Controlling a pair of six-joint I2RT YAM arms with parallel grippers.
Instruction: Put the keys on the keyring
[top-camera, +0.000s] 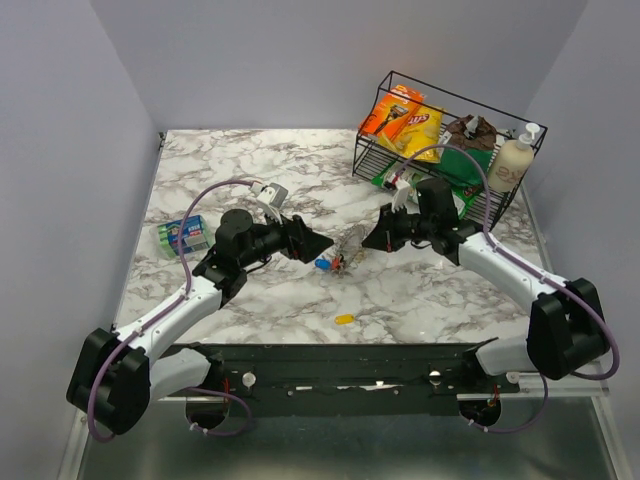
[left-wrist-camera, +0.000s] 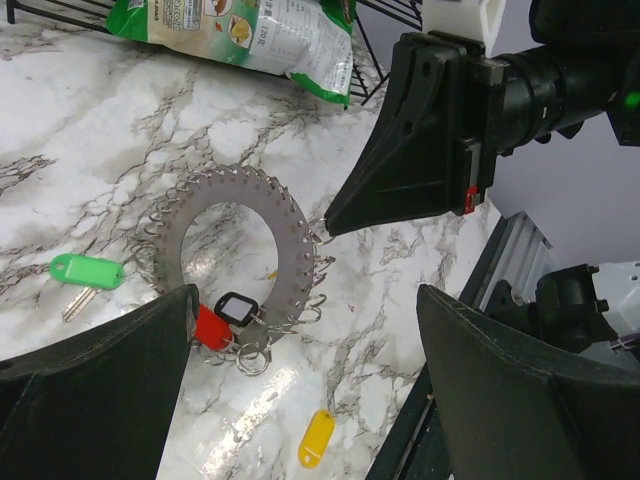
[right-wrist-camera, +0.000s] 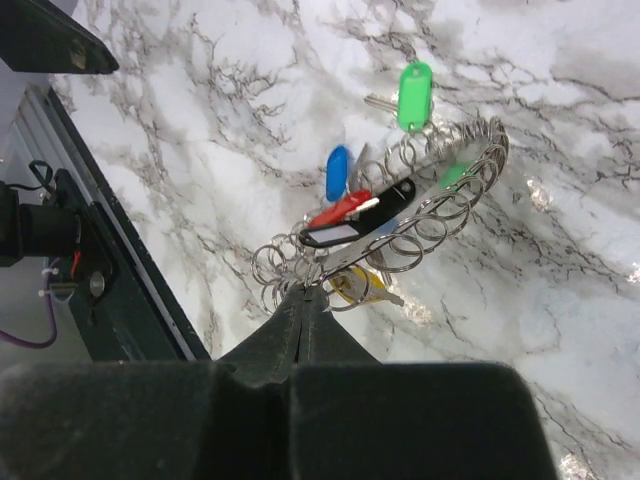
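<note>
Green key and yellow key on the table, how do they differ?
Colour: the green key has a green head, the yellow key a yellow one. Place: the green key lies close beside the keyring, while the yellow key lies well apart from it, nearer the arms' bases. The green key's metal blade shows in the left wrist view; the yellow key's does not. Both lie flat on the marble table, and neither looks threaded on.

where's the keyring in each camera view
top external: keyring mid-table, between the two arms' tips.
left wrist: keyring centre-left, seen nearly face-on.
right wrist: keyring centre, tilted, running up to the right.
shared landmark: the right pincer, shut on the ring's edge in all three views.
</note>
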